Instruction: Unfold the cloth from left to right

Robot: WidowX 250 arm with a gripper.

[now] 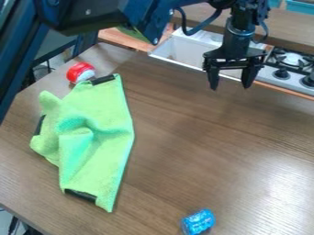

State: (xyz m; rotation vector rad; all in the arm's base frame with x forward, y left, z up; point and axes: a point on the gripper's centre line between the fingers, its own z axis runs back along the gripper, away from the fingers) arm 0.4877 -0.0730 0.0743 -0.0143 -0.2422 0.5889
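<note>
One black gripper (230,86), two fingers spread, hangs near the wood-grain table's (184,151) far edge; one fuzzy, rumpled green cloth (104,133) with three black strips lies left, one red-and-white cylinder (77,70) near its top, one blue cylinder (199,222) up front.

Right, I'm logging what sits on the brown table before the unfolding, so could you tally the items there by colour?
Green: 1, the cloth
Red and white: 1, the small round object
Blue: 1, the can
Total: 3
</note>
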